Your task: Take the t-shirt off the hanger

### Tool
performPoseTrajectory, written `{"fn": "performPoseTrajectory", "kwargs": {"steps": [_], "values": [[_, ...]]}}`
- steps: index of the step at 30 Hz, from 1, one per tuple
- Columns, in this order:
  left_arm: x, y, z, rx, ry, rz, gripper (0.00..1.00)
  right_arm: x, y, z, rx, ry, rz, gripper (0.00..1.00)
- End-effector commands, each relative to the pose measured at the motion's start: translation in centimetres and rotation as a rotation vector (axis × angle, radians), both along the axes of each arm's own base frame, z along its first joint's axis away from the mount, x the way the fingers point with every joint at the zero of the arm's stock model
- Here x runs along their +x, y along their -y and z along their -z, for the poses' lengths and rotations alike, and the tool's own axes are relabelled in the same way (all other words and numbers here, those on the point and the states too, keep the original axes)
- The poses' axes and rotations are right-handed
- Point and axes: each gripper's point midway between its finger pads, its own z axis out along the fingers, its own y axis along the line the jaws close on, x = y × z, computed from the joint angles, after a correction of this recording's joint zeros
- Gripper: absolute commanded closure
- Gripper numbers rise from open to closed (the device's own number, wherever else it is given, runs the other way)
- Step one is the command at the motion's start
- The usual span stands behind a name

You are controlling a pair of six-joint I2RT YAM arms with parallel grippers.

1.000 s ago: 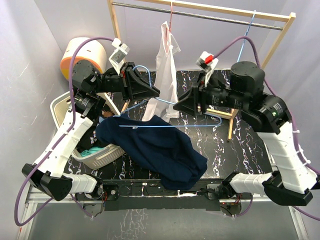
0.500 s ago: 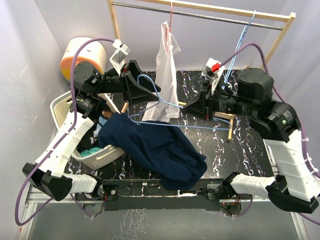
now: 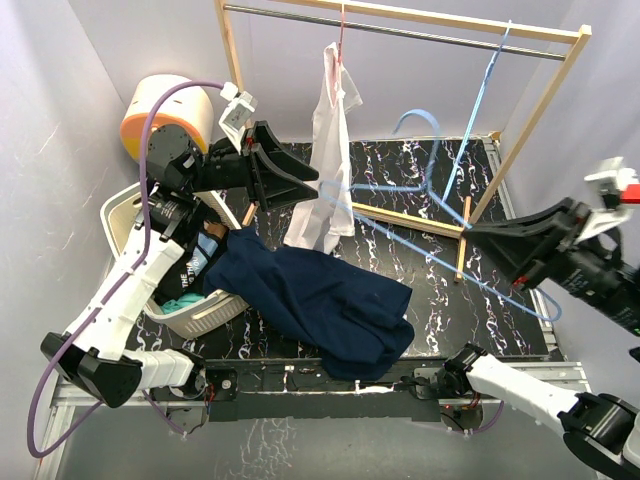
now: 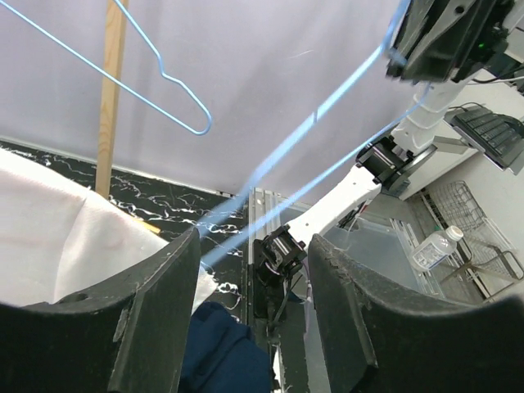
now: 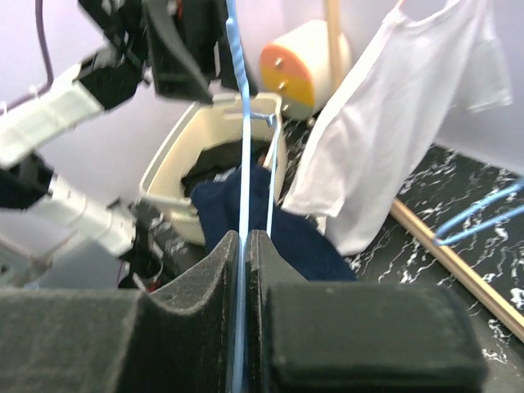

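The navy t-shirt (image 3: 325,300) lies crumpled on the black marbled table, its left end draped over the basket rim; it also shows in the wrist views (image 5: 282,225) (image 4: 221,352). The blue wire hanger (image 3: 440,235) is bare and blurred in the air above the table's right half. My right gripper (image 3: 488,250) is shut on the hanger's wire (image 5: 243,246) at the far right. My left gripper (image 3: 306,187) stands open beside the white shirt, with nothing between its fingers (image 4: 155,327); the blurred hanger (image 4: 303,147) streaks past beyond them.
A white shirt (image 3: 330,150) hangs from the wooden rail (image 3: 400,20) on a red hanger. A second blue hanger (image 3: 490,80) hangs at the rail's right end. A cream laundry basket (image 3: 125,215) with clothes sits at the left, an orange-and-cream drum (image 3: 165,105) behind it.
My left gripper opened and let go of the hanger. My right gripper shut on it and swung far right, drawing it out of the navy t-shirt, which dropped onto the table.
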Motion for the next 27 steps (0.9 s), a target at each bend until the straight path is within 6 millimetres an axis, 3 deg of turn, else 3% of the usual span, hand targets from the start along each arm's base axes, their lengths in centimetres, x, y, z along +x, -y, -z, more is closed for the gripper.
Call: {"fn": "performPoseTrajectory", "kwargs": {"steps": [1, 9, 18, 27], "values": [[-0.3, -0.7, -0.7, -0.011, 0.042, -0.056, 0.46, 2.2, 3.3, -4.7, 0.167, 0.074, 0.236, 0.92], [-0.4, -1.2, 0.6, 0.026, 0.031, -0.1, 0.46, 5.6, 5.7, -8.2, 0.256, 0.147, 0.453, 0.92], [0.1, -1.6, 2.8, 0.08, 0.015, -0.158, 0.46, 13.0, 5.9, -6.1, 0.228, 0.122, 0.733, 0.92], [1.3, -2.2, 5.9, 0.169, -0.007, -0.234, 0.45, 17.0, 5.9, -6.3, 0.266, 0.196, 0.882, 0.92]]}}
